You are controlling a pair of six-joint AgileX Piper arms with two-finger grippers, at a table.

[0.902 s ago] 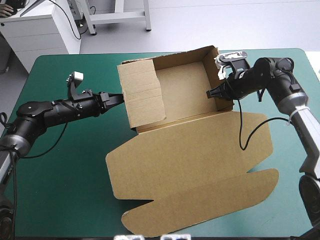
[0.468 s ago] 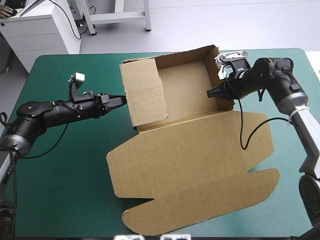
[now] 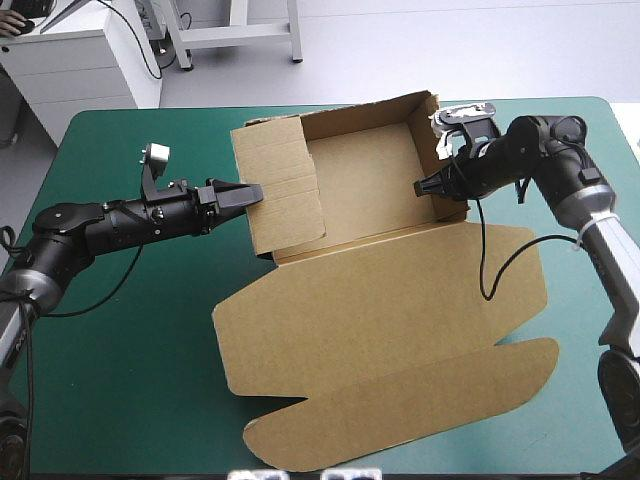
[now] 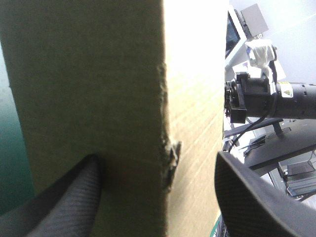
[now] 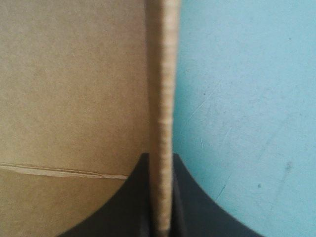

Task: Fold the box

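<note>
The brown box (image 3: 365,175) stands at the middle back of the table with its walls raised and its lid (image 3: 380,320) lying flat toward the front. My left gripper (image 3: 245,192) is open at the folded left wall (image 3: 285,190). In the left wrist view that wall (image 4: 113,98) fills the space between the spread black fingers (image 4: 74,197) of the left gripper (image 4: 158,158). My right gripper (image 3: 424,187) is shut on the box's right wall (image 3: 445,160). The right wrist view shows that wall's edge (image 5: 165,74) pinched in the right gripper (image 5: 159,158).
The lid's front flap (image 3: 400,415) reaches close to the table's front edge. Bare teal-green cover (image 3: 120,350) lies left of the box and under my left arm. The right arm (image 4: 276,96) shows beyond the left wall in the left wrist view.
My left gripper has opened and slid forward onto the left wall. That wall has shifted slightly to the left. The right gripper has not moved.
</note>
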